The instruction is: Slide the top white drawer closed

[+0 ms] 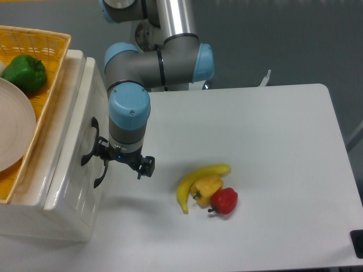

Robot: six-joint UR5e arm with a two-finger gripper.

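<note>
At the left edge of the table we see the top white drawer sticking out only a little, our gripper right by its black handle; our gripper is fully open

One fixed camera, high above the table, looking down at an angle.

We see the flat white table from its front side, at a middle distance. The glossy white plastic cabinet fills the left edge, the grey-and-blue robot arm enters from the top, and the view cuts both.
</note>
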